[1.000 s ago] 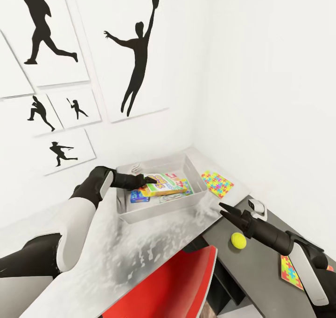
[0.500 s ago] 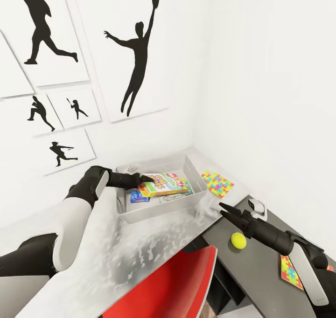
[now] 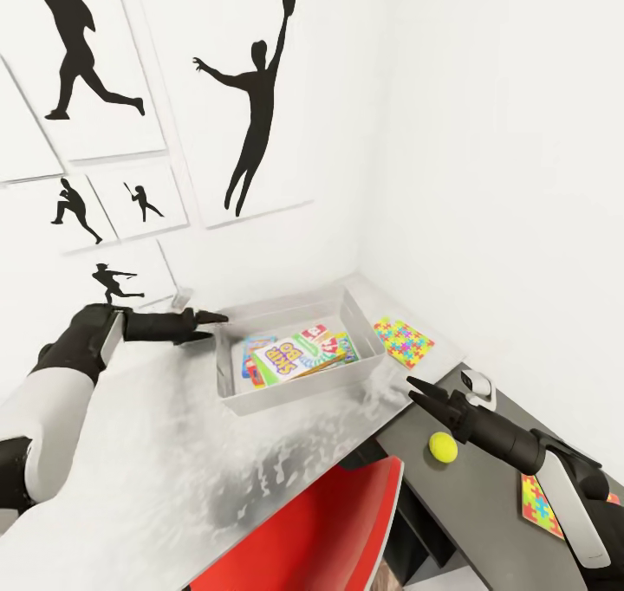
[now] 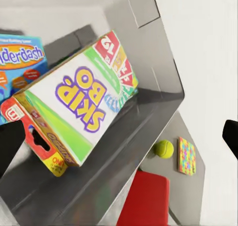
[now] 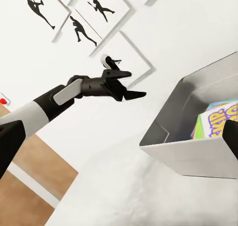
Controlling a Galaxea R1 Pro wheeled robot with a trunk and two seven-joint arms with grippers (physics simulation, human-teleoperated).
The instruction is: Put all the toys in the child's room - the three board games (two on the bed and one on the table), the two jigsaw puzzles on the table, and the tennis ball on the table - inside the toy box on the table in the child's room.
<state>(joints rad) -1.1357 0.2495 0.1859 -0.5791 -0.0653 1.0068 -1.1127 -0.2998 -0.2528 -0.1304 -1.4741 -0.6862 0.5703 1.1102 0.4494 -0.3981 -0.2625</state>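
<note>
With the Skip-Bo game (image 3: pixel 293 357) tilted in the toy box (image 3: pixel 299 392), both the left claw (image 3: pixel 211 324) and right claw (image 3: pixel 418 392) spread empty, the tennis ball (image 3: pixel 443 446) could roll off the bench (image 3: pixel 173 470) if nudged.

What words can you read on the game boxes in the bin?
"SKIP BO": on the top game box, shown upside down in the left wrist view.
"nderdash": on the blue box, its start cut off by the picture's edge.
Small yellow label on the Skip Bo box's end: too blurred to read.
Red card number on that box: "12".
</note>
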